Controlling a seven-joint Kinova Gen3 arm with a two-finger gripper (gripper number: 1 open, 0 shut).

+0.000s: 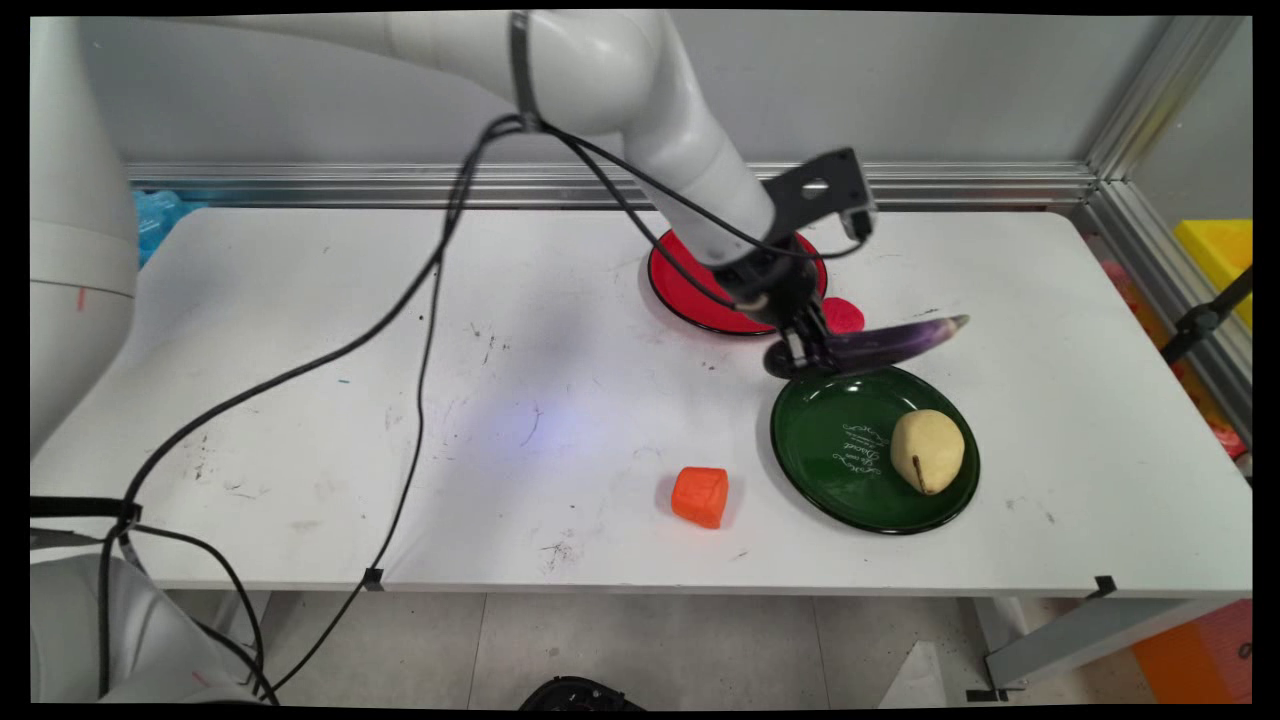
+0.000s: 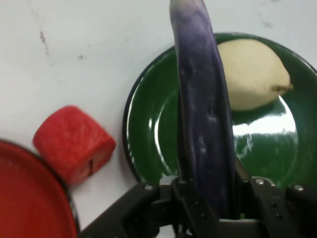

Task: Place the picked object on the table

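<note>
One white table point(image 1: 300, 400) carries everything; taking the green plate point(image 1: 840, 470) as landmark, the red plate point(image 1: 680, 295) lies beyond its far-left side and an orange block point(image 1: 700, 496) off its near-left. Reaching down from upper left, the arm holds its gripper point(image 1: 806, 352) clamped on a purple eggplant point(image 1: 890, 340), whose long axis runs rightward over the green plate's far rim. A pale pear point(image 1: 928, 451) rests on that plate's right half, and a red block point(image 2: 74, 144) sits between the two plates.

The main view looks down from above the white worktop point(image 1: 300, 400)'s near side toward the back wall. The hand view sits close, looking along the jaws. Both share the glossy dark green round plate point(image 1: 830, 470) point(image 2: 148, 129).
</note>
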